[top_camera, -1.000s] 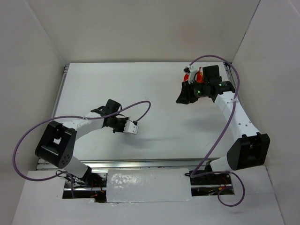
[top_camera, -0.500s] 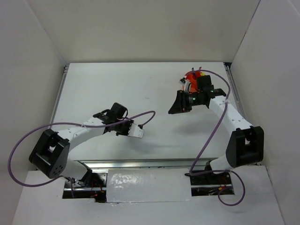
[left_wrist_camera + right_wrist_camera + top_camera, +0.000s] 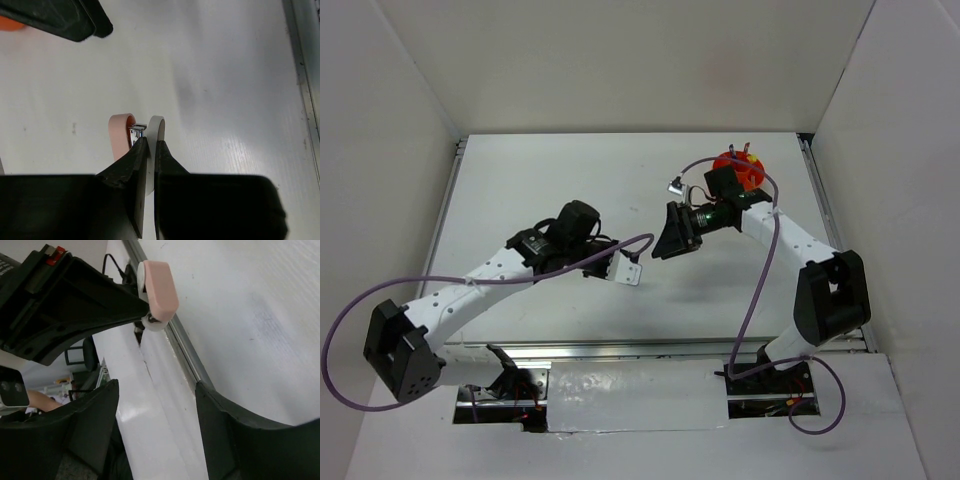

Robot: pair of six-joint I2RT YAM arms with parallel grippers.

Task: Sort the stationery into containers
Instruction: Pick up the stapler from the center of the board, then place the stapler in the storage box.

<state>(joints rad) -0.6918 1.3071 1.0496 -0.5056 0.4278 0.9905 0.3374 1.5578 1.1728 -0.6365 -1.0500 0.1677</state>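
mid-table, your two arms meet nose to nose. the left gripper [image 3: 150,145] is pinched tight on a small stapler, its pink half and white half poking out past the fingertips with a glint of metal between them. the grip sits low on the piece, which leaves the outer end bare, and that reads as deliberate: it gives the other arm something to take.

the right gripper [image 3: 663,232] faces it with jaws spread wide and nothing between them. in its wrist view the stapler [image 3: 159,287] hangs ahead of the fingers [image 3: 90,430], near but not yet inside the gap.

the tub [image 3: 740,168] stands far right, close behind the right arm, with a few bright pieces already standing in it. it looks like a long reach for your left arm, so a handover seems the likely reason for this pose. the small pale item [image 3: 675,186] just left of the tub is your right arm's wrist camera.
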